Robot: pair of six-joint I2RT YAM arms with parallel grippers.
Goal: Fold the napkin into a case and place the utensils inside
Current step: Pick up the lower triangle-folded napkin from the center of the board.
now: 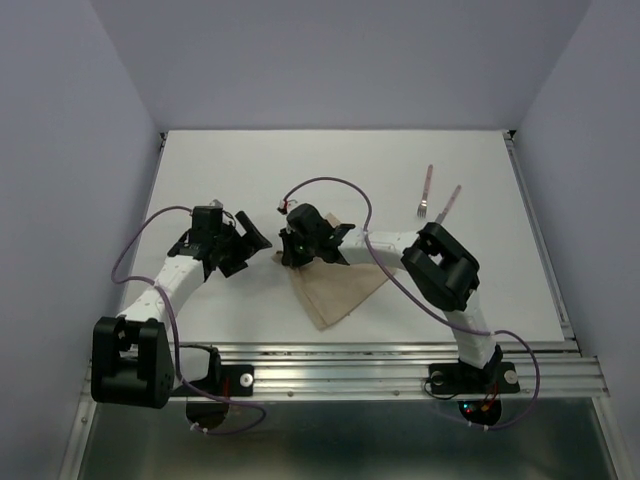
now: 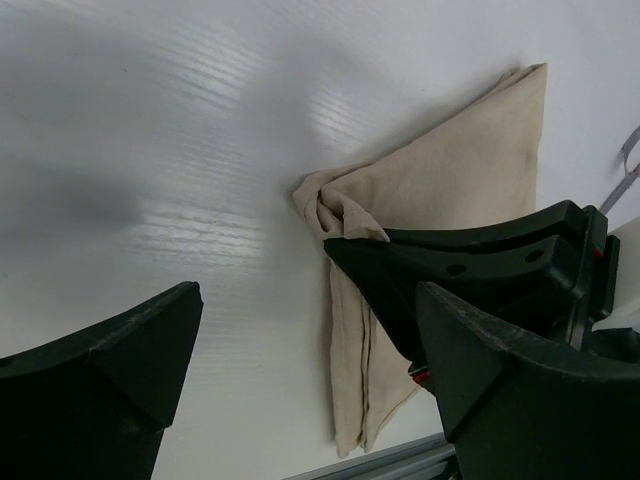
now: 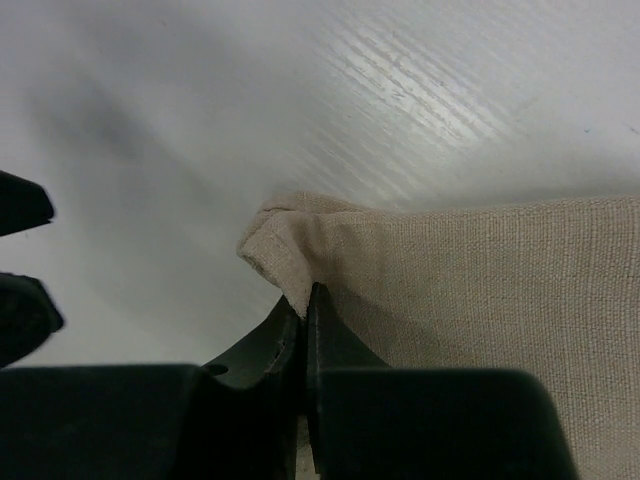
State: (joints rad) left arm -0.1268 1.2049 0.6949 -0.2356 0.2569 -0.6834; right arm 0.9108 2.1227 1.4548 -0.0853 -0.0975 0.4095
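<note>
Where the right wrist view shows the right pincer (image 3: pixel 308 305) clamped on the napkin (image 3: pixel 480 280) corner, only the top view shows the utensils (image 1: pixel 427 190) lying beyond the napkin, left pincer (image 1: pixel 250 245) apart beside the napkin, white table (image 1: pixel 250 170), lilac walls (image 1: pixel 300 60).

Left arm (image 1: pixel 170 272) and right arm (image 1: pixel 395 243): white links, bulky black joint housings, purple cables (image 1: pixel 330 181) looping alongside. Claw fingers (image 2: pixel 110 390) are matte black wedges.
</note>
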